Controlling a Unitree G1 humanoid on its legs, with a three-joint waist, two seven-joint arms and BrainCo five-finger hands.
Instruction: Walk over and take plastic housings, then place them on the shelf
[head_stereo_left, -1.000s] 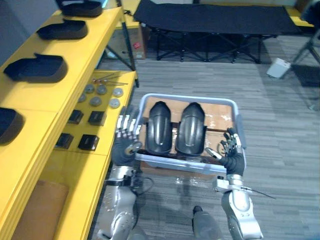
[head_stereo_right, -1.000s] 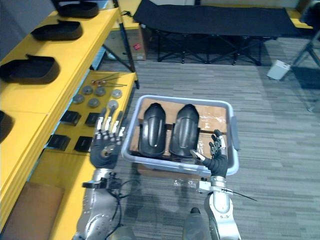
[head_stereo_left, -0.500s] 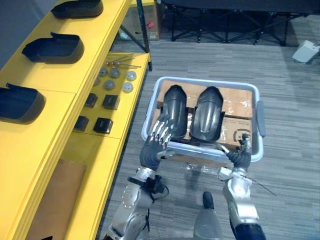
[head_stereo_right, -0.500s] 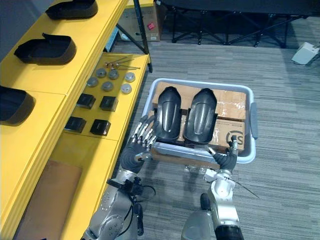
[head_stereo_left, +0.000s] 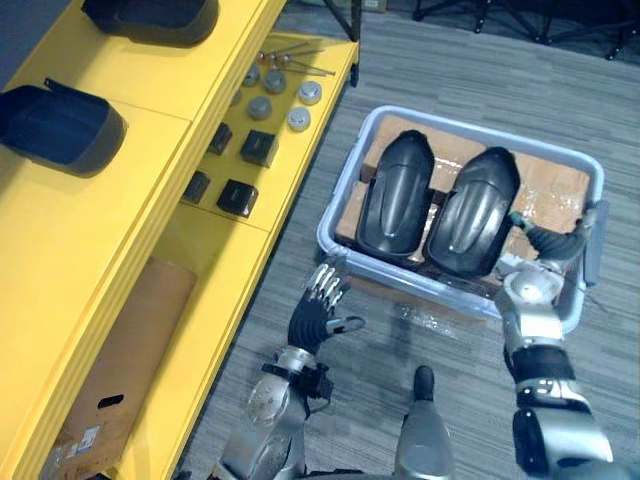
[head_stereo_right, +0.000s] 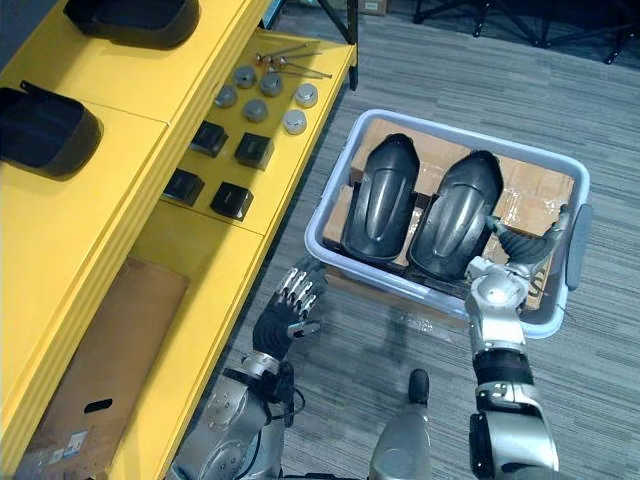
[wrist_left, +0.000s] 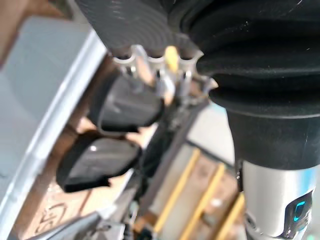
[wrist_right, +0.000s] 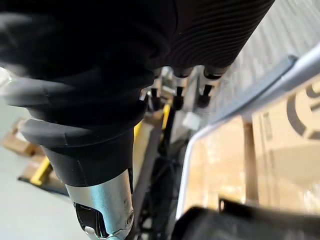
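Note:
Two dark plastic housings lie side by side on cardboard in a pale blue bin on the floor. My left hand hangs open over the floor, just short of the bin's near left corner, touching nothing. Past its fingers in the left wrist view I see both housings. My right hand is open over the bin's near right corner, by the grey handle, holding nothing. Its fingers point along the bin's rim. More dark housings rest on the yellow shelf's top.
The yellow shelf's lower level carries small black blocks, metal discs and thin rods. A cardboard box stands under it. Grey carpet lies around the bin, and black frame legs stand beyond it.
The camera has shifted closer and downward. My left hand has dropped back from the bin's near rim to over the floor. My right hand has come down over the bin's near right corner.

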